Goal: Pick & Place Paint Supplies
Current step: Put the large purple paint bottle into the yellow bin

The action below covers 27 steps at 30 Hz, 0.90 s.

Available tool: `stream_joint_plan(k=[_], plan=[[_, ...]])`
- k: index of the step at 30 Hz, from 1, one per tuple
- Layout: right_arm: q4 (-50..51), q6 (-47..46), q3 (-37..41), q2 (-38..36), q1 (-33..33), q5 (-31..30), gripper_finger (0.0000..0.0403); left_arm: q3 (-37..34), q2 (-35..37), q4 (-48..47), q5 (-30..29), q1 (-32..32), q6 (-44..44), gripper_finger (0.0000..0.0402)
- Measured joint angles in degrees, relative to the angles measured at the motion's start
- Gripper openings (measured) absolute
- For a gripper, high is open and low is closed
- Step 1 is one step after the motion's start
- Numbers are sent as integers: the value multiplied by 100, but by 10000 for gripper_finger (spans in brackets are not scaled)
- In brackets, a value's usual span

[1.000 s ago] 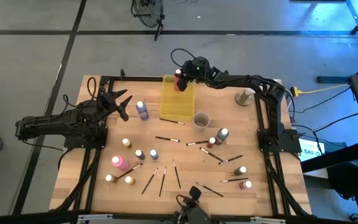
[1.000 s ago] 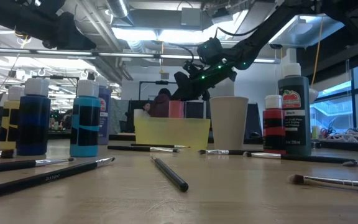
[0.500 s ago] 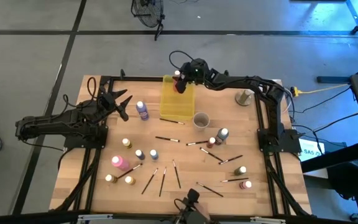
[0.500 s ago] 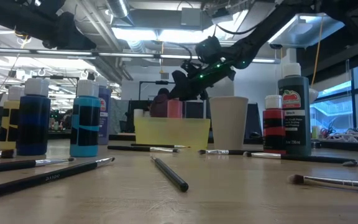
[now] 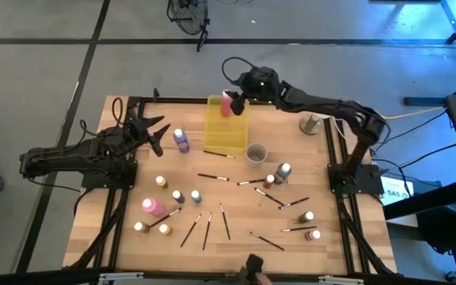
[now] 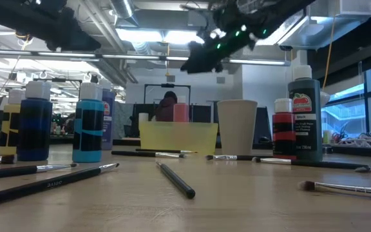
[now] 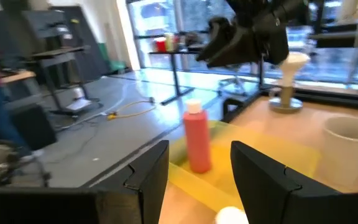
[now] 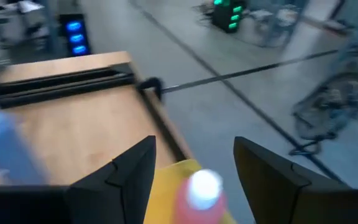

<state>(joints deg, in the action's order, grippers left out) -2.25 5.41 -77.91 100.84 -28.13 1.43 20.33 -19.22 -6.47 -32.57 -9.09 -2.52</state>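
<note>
My right tool [image 5: 240,89] hangs spread and empty above the pink bottle [image 5: 226,103], which stands upright in the yellow tray [image 5: 226,131]. My left tool [image 5: 153,131] waits spread near the purple bottle [image 5: 180,140] on the bench [image 5: 236,206].

We observe that the right gripper [image 5: 240,89], which one second earlier was closed around the pink bottle [image 5: 226,103] at the far end of the yellow tray [image 5: 226,134], has released it and now stands with its fingers apart. The gripper has risen clear of the bottle and sits above and just beside it in the low view. The bottle now stands upright and unsupported inside the tray.
</note>
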Motion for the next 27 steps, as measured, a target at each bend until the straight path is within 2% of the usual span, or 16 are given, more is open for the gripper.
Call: stream_joint_plan(k=[8, 11, 14, 17, 23, 27], plan=[[744, 135, -2, -1121, 573, 1161, 220, 1078, -673, -893, 740, -1, 124, 168], [995, 269, -4, -1382, 876, 1547, 220, 1452, -1086, -1555, 782, -1, 100, 168], [1216, 463, 0, -1493, 1198, 1815, 220, 1498, -1437, -1762, 771, -3, 119, 168], [1388, 623, 0, -1491, 1521, 1827, 220, 1498, -1770, -1780, 661, -7, 118, 168], [1429, 748, 4, -1439, 1994, 1768, 220, 1498, -2105, -1742, -44, -5, -339, 168], [1425, 750, 4, -1443, 2168, 1192, 220, 1500, -2084, -1756, -38, -7, -214, 168]])
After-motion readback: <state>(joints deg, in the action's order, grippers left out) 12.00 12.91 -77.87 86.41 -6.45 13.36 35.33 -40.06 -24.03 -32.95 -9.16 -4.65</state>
